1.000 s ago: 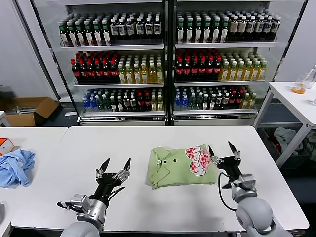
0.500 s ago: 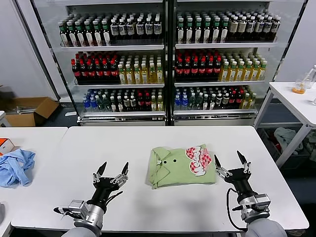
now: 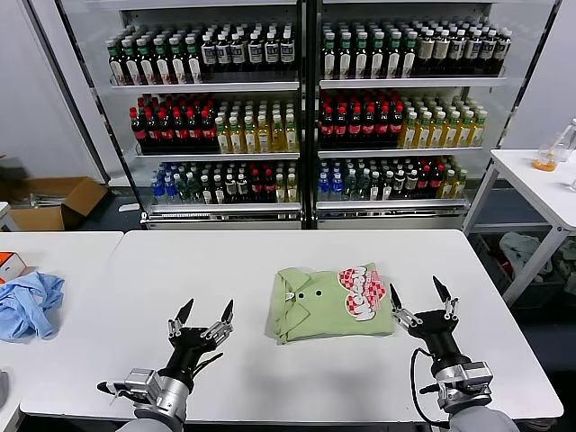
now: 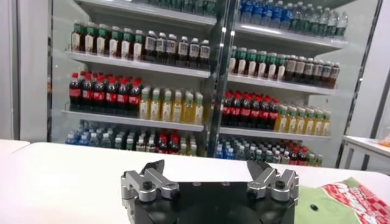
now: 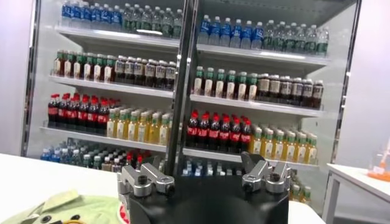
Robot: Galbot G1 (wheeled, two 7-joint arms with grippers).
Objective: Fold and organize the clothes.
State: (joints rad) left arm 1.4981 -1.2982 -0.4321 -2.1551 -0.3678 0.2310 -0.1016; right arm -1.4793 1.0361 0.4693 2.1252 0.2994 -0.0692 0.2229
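The light green polo shirt (image 3: 328, 304) lies folded into a compact rectangle on the white table (image 3: 270, 261), collar and dark buttons at its left, the round red-and-white print (image 3: 362, 290) at its right. It also shows in the left wrist view (image 4: 341, 204) and in the right wrist view (image 5: 67, 207). My left gripper (image 3: 204, 317) is open and empty, raised above the table's front part, left of the shirt. My right gripper (image 3: 419, 297) is open and empty, just right of the shirt, not touching it.
A light blue garment (image 3: 27, 301) and an orange box (image 3: 9, 264) lie on a second table at the far left. Glass-door coolers full of bottles (image 3: 297, 108) stand behind the table. Another white table (image 3: 540, 180) stands at the far right.
My right gripper has drawn back from the shirt's right edge toward the table's front. My left gripper has also pulled back slightly toward me. The shirt has not moved.
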